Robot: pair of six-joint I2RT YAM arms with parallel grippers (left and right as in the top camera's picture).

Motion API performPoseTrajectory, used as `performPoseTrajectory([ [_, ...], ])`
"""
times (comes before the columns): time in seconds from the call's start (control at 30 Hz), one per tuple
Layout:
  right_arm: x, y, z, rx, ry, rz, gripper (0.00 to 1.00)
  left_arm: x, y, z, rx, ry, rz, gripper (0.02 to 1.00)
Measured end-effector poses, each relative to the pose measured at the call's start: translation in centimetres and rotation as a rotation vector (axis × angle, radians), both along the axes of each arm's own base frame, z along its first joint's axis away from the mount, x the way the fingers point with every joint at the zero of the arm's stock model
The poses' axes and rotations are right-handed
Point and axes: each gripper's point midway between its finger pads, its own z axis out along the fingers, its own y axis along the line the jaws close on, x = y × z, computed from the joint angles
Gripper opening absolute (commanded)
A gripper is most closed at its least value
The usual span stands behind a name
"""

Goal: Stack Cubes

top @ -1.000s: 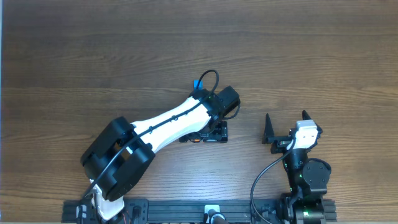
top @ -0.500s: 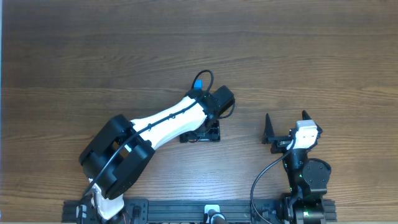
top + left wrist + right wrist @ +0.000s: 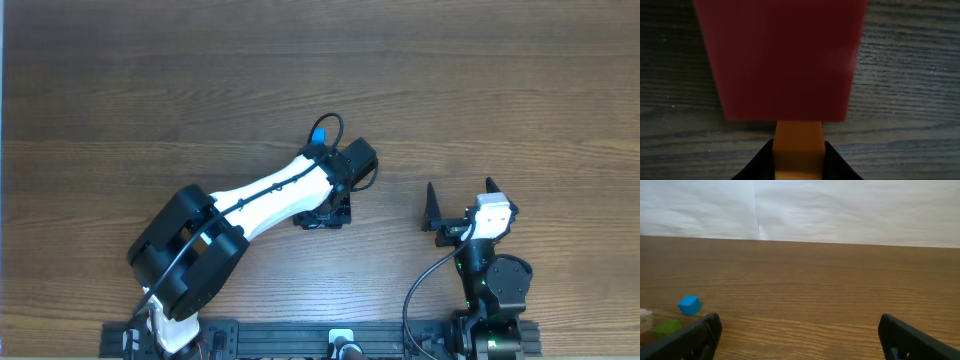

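Since a second ago the left arm (image 3: 270,195) has shifted its wrist slightly toward the left of the top view, carrying the left pincer (image 3: 325,213) with it, while the right arm (image 3: 487,265) has kept still. From above, the left arm reaches diagonally to the middle of the wooden worktop (image 3: 150,80), its pincer mostly hidden beneath the wrist, and a blue cube (image 3: 319,134) peeks out just beside the wrist on the far side. The right pincer (image 3: 460,190) sits low near its base, well apart from the left one, its two dark fingers spread wide and holding nothing. The left wrist view shows an orange cube (image 3: 799,134) lodged between the left pincer's (image 3: 799,152) fingers, which press against both its sides, so the pincer is clenched on it. A red cube (image 3: 780,60) touches the orange cube's far edge and looms large over the wood grain. In the right wrist view, the released right pincer (image 3: 800,345) frames bare worktop, with the blue cube (image 3: 689,305) resting off to one side and a green cube (image 3: 667,327) near it, closer to the camera.
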Motion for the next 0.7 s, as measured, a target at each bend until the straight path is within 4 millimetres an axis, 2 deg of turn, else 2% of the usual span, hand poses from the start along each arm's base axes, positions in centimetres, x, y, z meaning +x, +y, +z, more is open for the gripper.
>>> performPoseTrajectory([
  [0.17, 0.0, 0.0, 0.0, 0.0, 0.0, 0.0, 0.991, 0.0, 0.0, 0.0, -0.001, -0.001, 0.0, 0.134],
  [0.4, 0.0, 0.0, 0.0, 0.0, 0.0, 0.0, 0.991, 0.1, -0.1, 0.4, -0.009, -0.009, 0.0, 0.099],
  [0.6, 0.0, 0.0, 0.0, 0.0, 0.0, 0.0, 0.991, 0.4, 0.2, 3.1, -0.035, -0.04, 0.008, 0.075],
  [0.7, 0.0, 0.0, 0.0, 0.0, 0.0, 0.0, 0.991, 1.6, 0.1, 5.0, -0.048, -0.068, 0.018, 0.071],
])
